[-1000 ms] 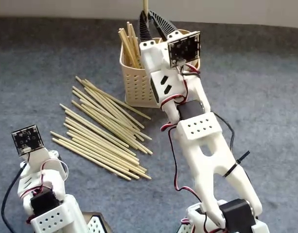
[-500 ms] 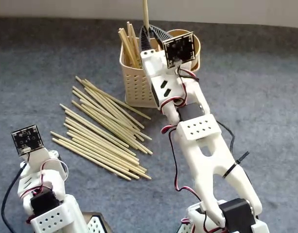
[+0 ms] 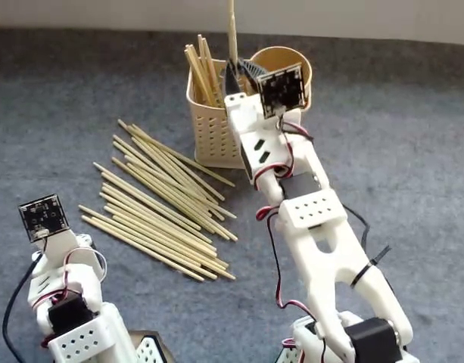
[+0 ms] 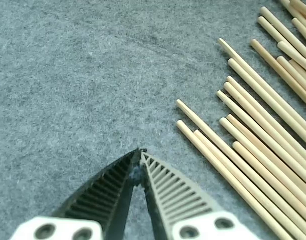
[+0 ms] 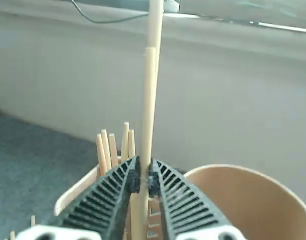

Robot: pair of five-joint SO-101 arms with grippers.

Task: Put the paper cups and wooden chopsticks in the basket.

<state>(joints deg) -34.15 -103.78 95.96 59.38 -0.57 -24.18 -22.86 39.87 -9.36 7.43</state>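
A cream slotted basket (image 3: 213,132) stands at the back of the grey table, with several wooden chopsticks (image 3: 201,68) upright in it and a brown paper cup (image 3: 281,59) on its right side. My right gripper (image 3: 235,72) (image 5: 143,175) is over the basket, shut on two upright chopsticks (image 3: 232,30) (image 5: 150,100). A pile of several loose chopsticks (image 3: 160,200) (image 4: 257,125) lies on the table left of the basket. My left gripper (image 4: 141,155) is shut, empty, just above the felt beside the ends of that pile.
The grey felt table (image 3: 413,151) is bare to the right of the right arm and at the far left. A pale wall (image 5: 232,100) rises behind the basket. The left arm's base (image 3: 65,302) sits at the front left.
My right gripper has sunk towards the basket with the chopsticks and shifted slightly right, uncovering the paper cup's rim. The left arm has not moved.
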